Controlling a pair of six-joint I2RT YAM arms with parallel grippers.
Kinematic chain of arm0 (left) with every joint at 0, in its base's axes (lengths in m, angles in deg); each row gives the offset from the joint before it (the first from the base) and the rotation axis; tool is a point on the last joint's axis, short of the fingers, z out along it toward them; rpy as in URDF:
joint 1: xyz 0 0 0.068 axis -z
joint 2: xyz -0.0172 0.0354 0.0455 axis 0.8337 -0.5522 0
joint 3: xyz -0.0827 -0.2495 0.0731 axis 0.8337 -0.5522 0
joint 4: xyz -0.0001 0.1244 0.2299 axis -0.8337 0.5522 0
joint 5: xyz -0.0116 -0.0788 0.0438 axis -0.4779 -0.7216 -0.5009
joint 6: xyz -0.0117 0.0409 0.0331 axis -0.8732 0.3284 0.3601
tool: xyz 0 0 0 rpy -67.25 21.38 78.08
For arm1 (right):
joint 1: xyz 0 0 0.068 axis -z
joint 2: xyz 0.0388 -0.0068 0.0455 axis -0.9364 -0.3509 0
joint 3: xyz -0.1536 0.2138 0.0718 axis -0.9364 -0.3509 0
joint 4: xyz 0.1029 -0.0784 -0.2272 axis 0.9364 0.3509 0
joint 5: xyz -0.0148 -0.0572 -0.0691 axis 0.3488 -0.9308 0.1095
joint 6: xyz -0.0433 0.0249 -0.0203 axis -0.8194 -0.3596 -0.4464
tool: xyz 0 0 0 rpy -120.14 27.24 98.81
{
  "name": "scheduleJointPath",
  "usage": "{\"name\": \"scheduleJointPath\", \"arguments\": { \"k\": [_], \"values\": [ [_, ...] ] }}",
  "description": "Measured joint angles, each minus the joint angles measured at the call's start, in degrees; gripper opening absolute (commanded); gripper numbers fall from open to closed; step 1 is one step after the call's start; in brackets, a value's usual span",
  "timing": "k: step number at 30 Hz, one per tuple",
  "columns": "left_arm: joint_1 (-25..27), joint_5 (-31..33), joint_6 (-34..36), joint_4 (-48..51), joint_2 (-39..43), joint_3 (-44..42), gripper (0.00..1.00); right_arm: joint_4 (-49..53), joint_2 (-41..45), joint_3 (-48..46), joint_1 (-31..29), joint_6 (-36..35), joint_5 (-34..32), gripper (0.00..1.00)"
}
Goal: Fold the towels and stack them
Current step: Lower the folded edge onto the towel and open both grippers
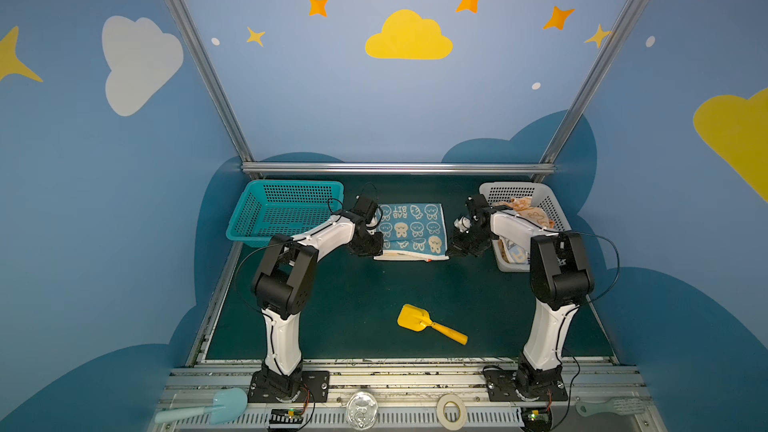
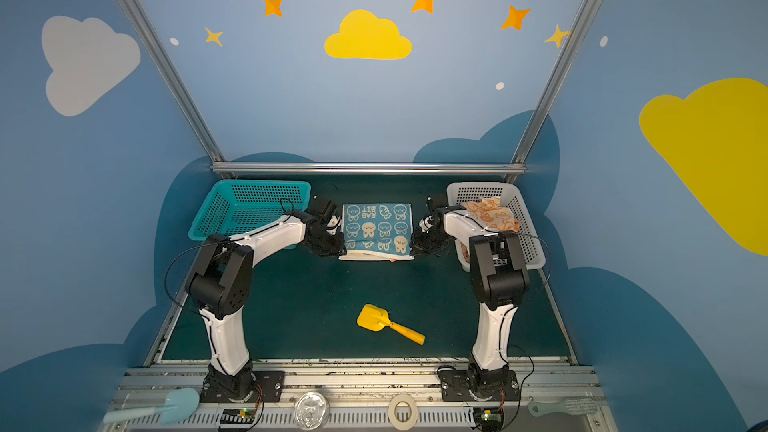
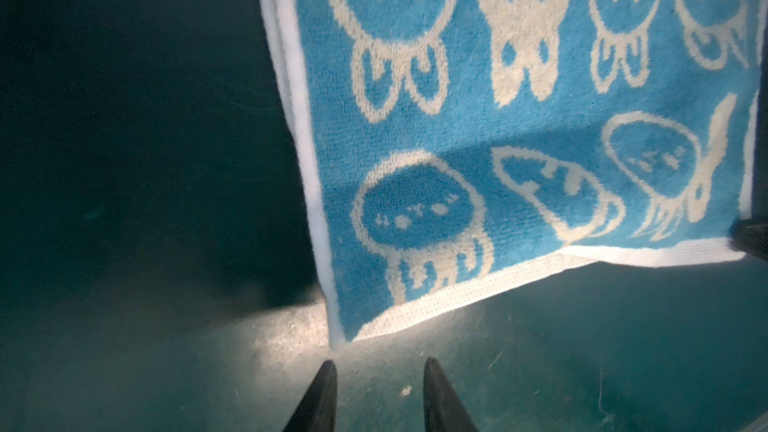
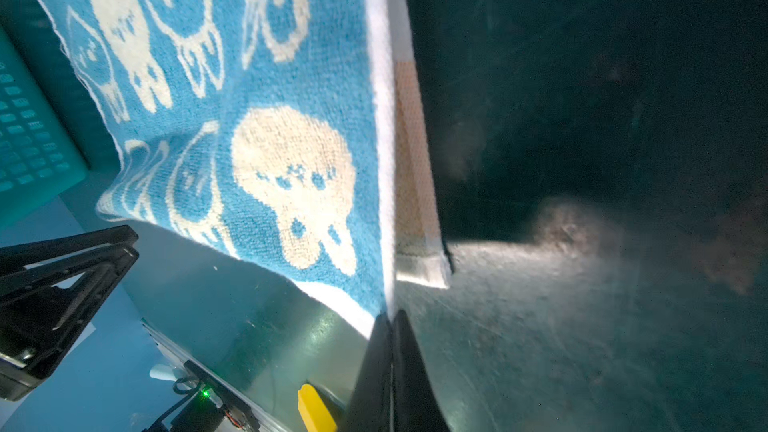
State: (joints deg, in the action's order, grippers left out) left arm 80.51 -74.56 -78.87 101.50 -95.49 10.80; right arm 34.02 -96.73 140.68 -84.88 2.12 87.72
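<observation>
Blue towel (image 1: pixel 411 226), corner in the closed right hand (image 4: pixel 390 318); left hand (image 3: pixel 380 363) narrow, empty, just beside another corner.

We see our left gripper (image 3: pixel 380 361) with its two dark fingers parted and nothing between them | blue towel (image 3: pixel 519 118) with cream rabbit faces and a white hem, nearest corner at twelve o'clock just beyond the tips, not touching | dotted white under-layer peeks out at one o'clock | green table (image 3: pixel 145 160) below
</observation>
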Motion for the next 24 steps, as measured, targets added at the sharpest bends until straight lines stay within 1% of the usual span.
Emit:
{"name": "scheduleJointPath", "arguments": {
  "k": [5,16,24],
  "values": [
    [0.0,0.1,0.0,-0.3,-0.1,-0.3,0.36,0.2,-0.1,0.2,0.5,-0.5,0.0,0.00],
    [0.0,0.1,0.0,-1.6,-1.2,-0.3,0.26,0.7,-2.7,2.6,0.8,-1.2,0.0,0.01],
    [0.0,0.5,0.0,-2.2,-2.0,-0.5,0.26,0.6,-5.3,3.0,0.2,-1.2,0.0,0.02]
  ]
}}
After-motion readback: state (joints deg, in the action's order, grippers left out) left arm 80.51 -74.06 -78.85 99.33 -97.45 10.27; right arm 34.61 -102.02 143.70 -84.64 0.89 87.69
